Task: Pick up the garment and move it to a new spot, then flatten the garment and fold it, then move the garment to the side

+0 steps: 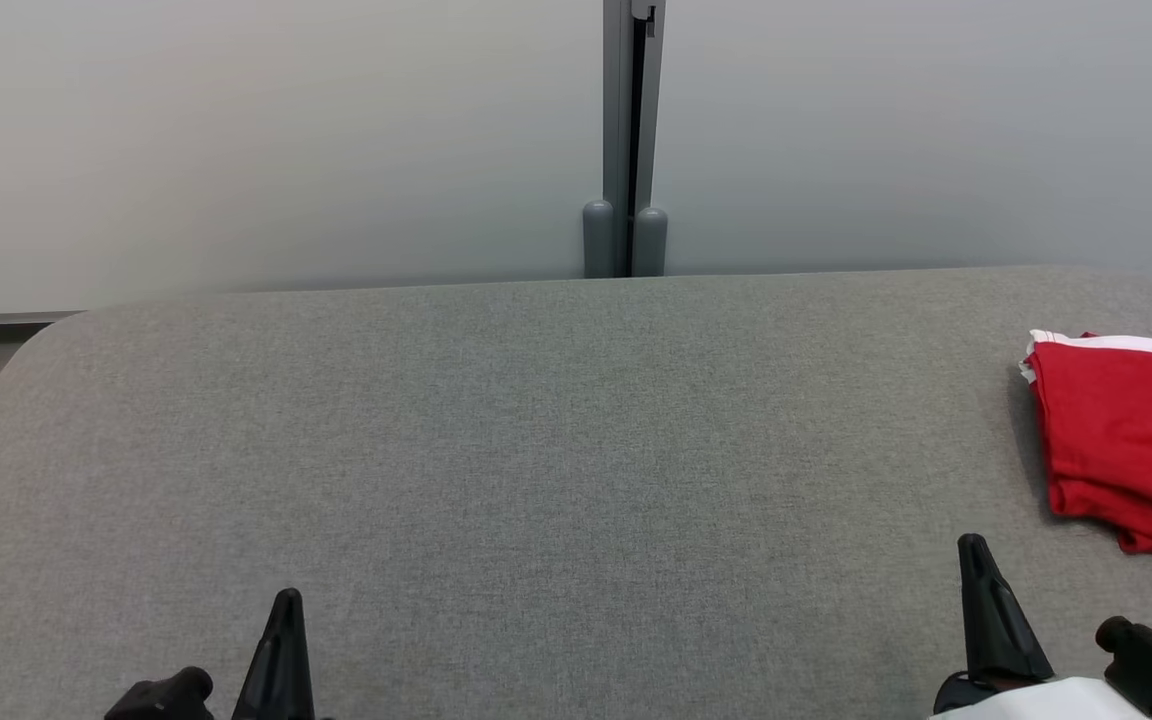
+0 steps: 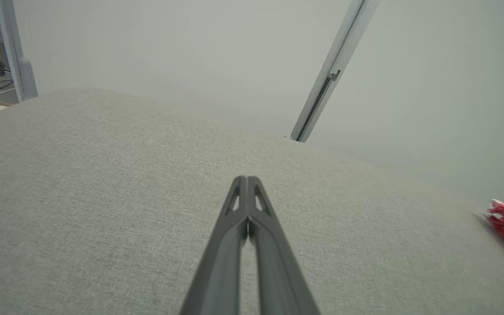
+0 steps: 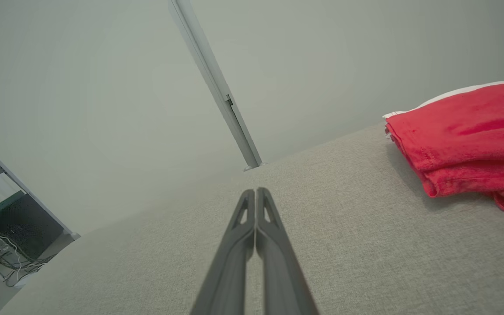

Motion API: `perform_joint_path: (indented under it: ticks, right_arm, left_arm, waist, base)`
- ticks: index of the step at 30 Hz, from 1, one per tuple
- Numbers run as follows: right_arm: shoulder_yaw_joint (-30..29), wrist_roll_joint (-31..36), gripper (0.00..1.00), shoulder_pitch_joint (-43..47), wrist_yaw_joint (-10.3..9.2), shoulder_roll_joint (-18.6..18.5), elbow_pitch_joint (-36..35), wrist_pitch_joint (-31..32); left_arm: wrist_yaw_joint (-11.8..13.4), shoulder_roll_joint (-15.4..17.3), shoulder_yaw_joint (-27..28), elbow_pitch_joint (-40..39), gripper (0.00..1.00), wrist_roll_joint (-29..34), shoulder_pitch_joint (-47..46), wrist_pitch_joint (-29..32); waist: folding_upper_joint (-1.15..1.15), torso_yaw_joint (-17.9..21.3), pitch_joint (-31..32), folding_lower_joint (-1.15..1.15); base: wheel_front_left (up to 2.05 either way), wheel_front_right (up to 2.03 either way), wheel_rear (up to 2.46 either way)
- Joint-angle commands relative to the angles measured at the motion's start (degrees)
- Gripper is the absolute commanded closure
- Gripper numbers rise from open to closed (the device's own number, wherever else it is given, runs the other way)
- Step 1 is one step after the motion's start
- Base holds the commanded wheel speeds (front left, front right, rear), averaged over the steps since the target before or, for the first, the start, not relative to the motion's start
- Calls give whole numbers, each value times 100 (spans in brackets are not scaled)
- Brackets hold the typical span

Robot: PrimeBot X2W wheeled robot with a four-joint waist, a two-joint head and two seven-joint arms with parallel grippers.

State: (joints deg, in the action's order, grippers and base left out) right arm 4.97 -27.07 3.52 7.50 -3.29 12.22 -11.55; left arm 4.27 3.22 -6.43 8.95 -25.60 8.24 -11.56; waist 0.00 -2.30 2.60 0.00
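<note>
1. No writing, label, brand, number or sign can be read in any view;
2. the folded red garment (image 1: pixel 1126 440), at the right on the grey surface (image 1: pixel 536 450), shows a plain white band and no legible mark.

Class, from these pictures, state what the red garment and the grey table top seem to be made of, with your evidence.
Red garment: soft cloth, probably a cotton knit; matte, slightly fuzzy, with a stitched hem and limp folds. Grey table top: seemingly a woven fabric covering; matte, with a fine flecked weave.
</note>
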Motion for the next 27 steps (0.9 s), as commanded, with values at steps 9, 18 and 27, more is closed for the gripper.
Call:
perform_joint_path:
  ticks: [9,18,27]
  right_arm:
    - [-132,-1021,100,-264,0,-80,-39,228]
    - [-228,-1794,100,-363,0,-95,-14,410]
    - [-328,-2490,100,-452,0,-104,10,578]
  left_arm:
    - [-198,97,132,29,100,-1062,-381,192]
    - [-332,126,224,95,100,-1870,-540,356]
    - [-453,147,321,136,100,-2594,-666,512]
  waist:
    - [0,20,-24,0]
    - [0,39,-46,0]
    - [0,57,-69,0]
  base:
    - [0,0,0]
    - [0,0,0]
    - [0,0,0]
